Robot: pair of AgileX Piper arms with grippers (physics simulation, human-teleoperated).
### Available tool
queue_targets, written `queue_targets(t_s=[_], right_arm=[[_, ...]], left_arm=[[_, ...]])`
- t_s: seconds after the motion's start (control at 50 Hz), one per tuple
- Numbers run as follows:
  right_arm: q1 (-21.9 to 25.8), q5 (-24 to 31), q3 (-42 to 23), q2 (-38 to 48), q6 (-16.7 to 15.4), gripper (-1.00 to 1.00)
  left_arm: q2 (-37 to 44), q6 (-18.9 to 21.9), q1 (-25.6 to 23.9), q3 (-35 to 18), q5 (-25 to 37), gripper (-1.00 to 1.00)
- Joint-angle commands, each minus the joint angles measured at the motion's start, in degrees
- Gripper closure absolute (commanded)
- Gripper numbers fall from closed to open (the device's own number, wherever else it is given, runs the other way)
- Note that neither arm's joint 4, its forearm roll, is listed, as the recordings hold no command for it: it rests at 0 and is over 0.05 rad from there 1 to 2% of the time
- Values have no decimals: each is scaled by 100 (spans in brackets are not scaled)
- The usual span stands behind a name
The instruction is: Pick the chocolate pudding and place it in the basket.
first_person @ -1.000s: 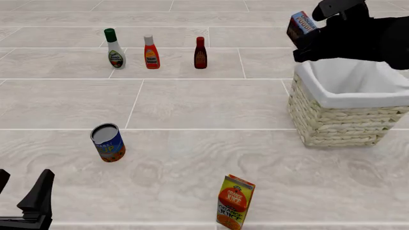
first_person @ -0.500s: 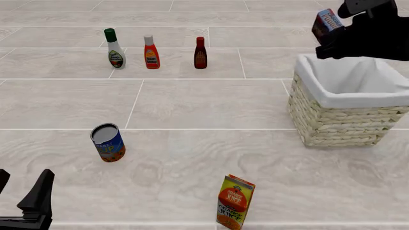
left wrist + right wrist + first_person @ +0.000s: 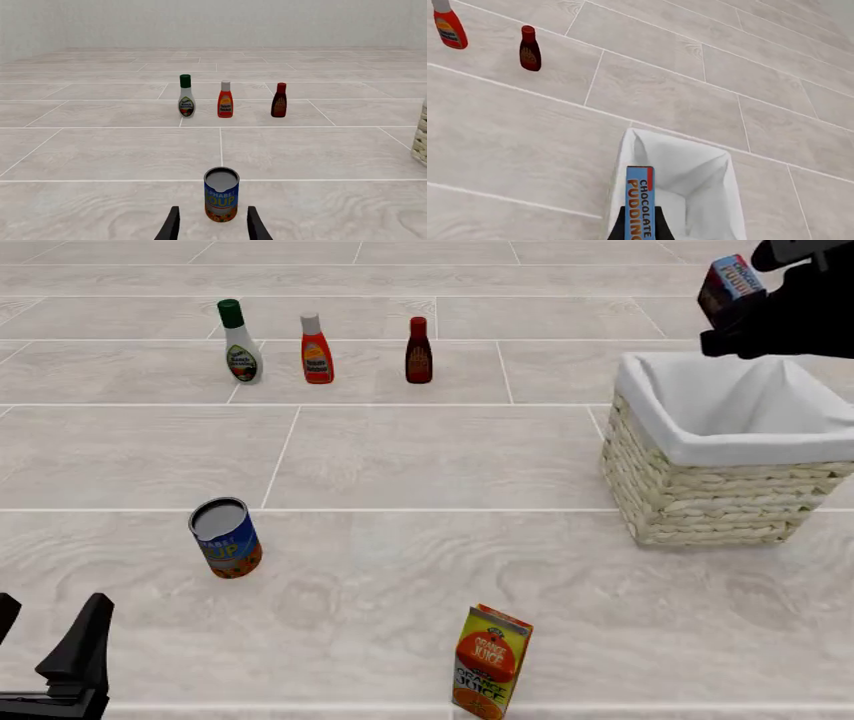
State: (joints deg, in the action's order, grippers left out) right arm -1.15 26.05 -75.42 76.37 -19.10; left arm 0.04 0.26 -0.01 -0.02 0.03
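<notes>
- Nearest the camera and far to the left of the basket (image 3: 721, 475), the left gripper (image 3: 47, 660) is sitting idle with its fingers spread wide around nothing; the wrist view shows the soup can (image 3: 221, 194) just beyond them, untouched.
- The orange juice carton (image 3: 491, 661) is standing well left of the basket and nearer the camera.
- The right gripper (image 3: 767, 315) is clamping the chocolate pudding (image 3: 731, 285) and has been carrying it rightward over the last second, from beyond the basket's left rim to above its far side.
- In my judgement only the lowering and release are remaining.
</notes>
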Motion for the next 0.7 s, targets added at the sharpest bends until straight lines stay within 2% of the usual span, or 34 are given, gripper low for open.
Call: queue_targets(t_s=[0.02,0.14,0.3,0.32,0.38,0.54,0.7], right_arm=[[-300,101,-105,-39,59,100],[-471,72,-20,29,-59,100],[-471,99,-104,106,-51,100],[-318,109,-26,102,-195,100],[-403,157,-156,185,-141,100],[-388,576,-690,454,-239,100],[-377,1119,-1168,756,-470,100]], left_arm=[[4,-8,0,-1,-2,-100],[4,-10,1,-1,-3,-100],[4,-7,1,-1,-4,-100],[4,-8,2,-1,-4,-100],[4,-5,0,-1,-3,-100],[4,-9,1,-1,-2,-100],[4,-7,2,-1,-3,-100]])
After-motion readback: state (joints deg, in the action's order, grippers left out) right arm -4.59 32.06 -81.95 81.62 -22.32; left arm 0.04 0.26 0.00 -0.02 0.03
